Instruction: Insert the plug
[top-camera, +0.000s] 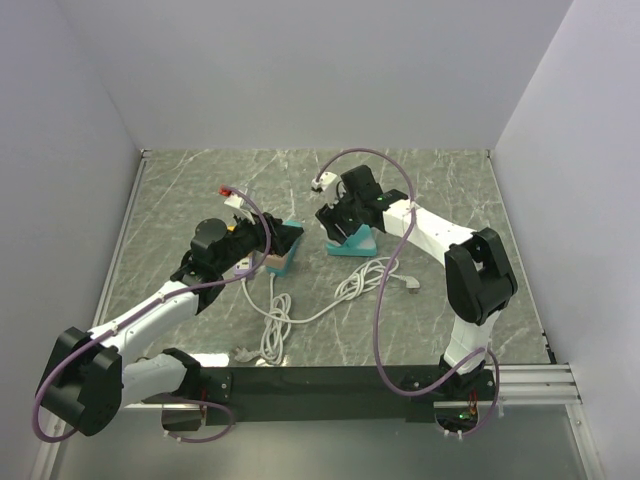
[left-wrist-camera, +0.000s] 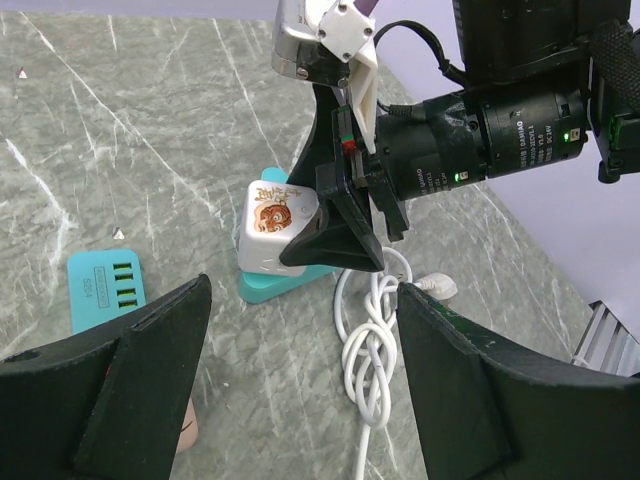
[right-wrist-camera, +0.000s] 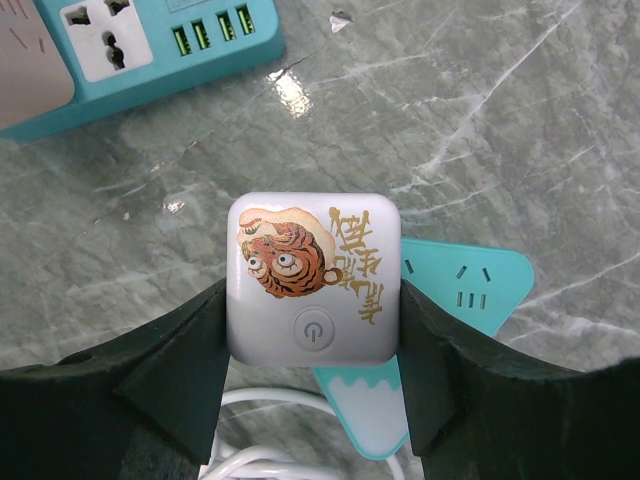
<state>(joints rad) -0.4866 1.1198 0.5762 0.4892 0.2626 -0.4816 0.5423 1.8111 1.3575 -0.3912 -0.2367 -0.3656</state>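
My right gripper (right-wrist-camera: 312, 335) is shut on a white power cube (right-wrist-camera: 312, 278) with a tiger picture and a power button. The cube sits over a teal triangular socket base (right-wrist-camera: 470, 285); in the top view the gripper (top-camera: 338, 222) stands on that base (top-camera: 356, 243). The white cable (top-camera: 345, 290) lies coiled on the table, its white plug (top-camera: 410, 285) loose at the right. My left gripper (left-wrist-camera: 300, 340) is open and empty. It faces the cube (left-wrist-camera: 275, 230) and hovers by the teal power strip (top-camera: 283, 258).
The teal strip with green USB ports shows in the left wrist view (left-wrist-camera: 105, 290) and the right wrist view (right-wrist-camera: 150, 45). Grey walls enclose the marble table (top-camera: 440, 190) on three sides. A second cable end (top-camera: 243, 352) lies near the arm bases.
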